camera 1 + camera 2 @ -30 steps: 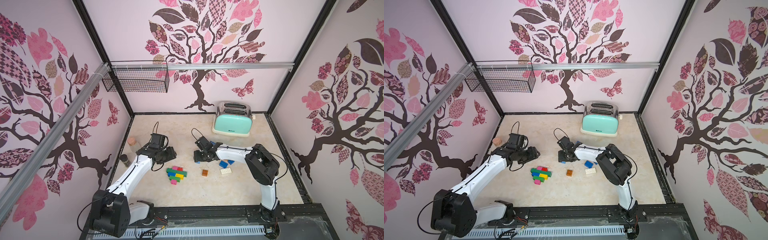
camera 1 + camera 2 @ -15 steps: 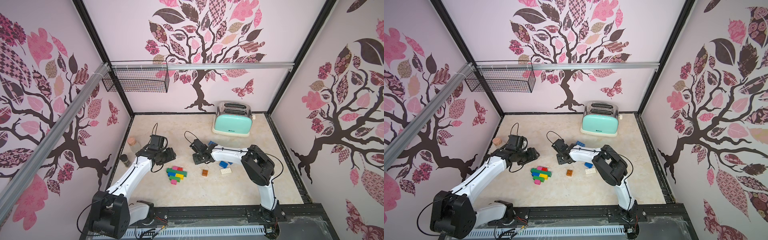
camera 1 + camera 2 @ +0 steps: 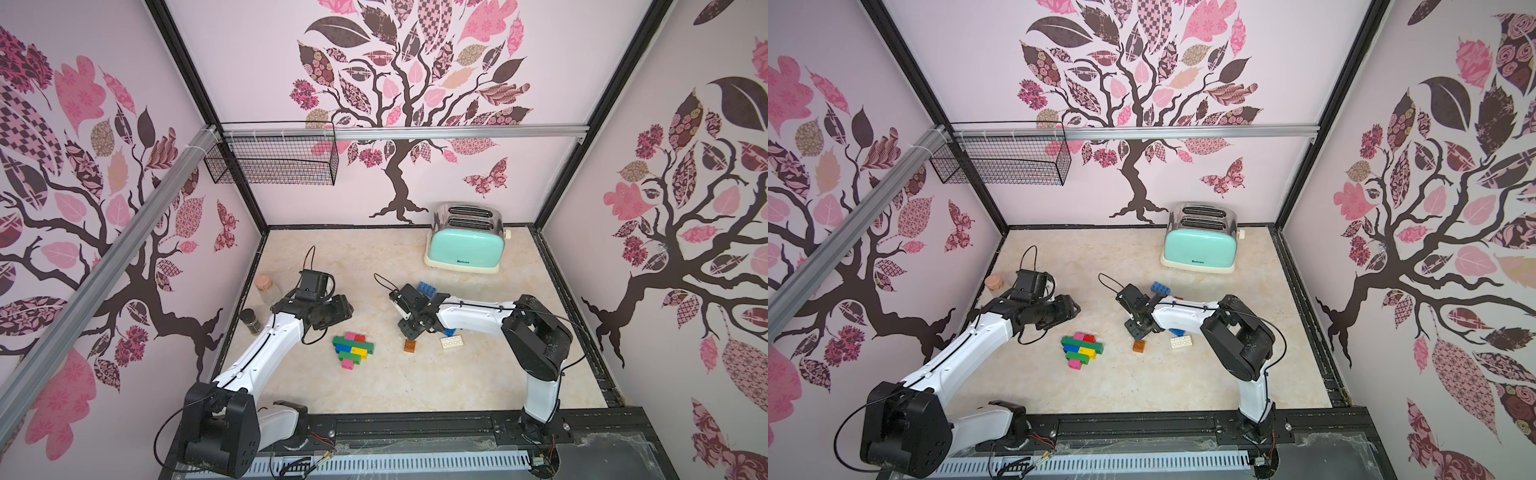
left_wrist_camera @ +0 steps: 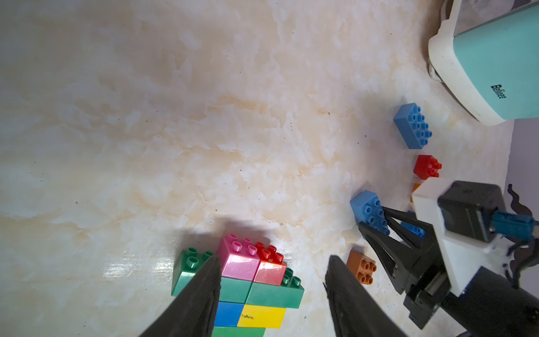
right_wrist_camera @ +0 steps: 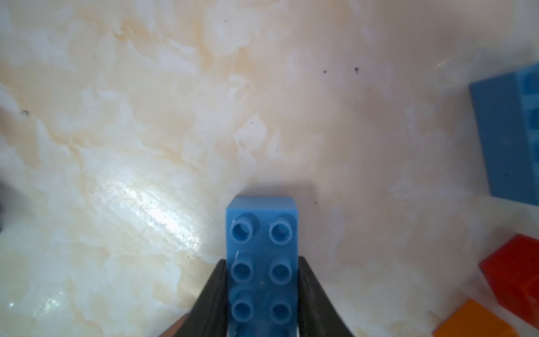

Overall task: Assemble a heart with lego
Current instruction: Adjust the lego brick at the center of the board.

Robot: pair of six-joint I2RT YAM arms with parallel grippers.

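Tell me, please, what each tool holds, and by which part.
Right tool clamps the blue brick by its long sides at one end; left tool holds nothing.

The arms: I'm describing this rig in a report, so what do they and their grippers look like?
The left arm and right arm have white links with bulky black joints. A black camera box sits on each wrist, with a thin black looped cable. The left gripper and right gripper each have two black tapering fingers. No markings are readable.
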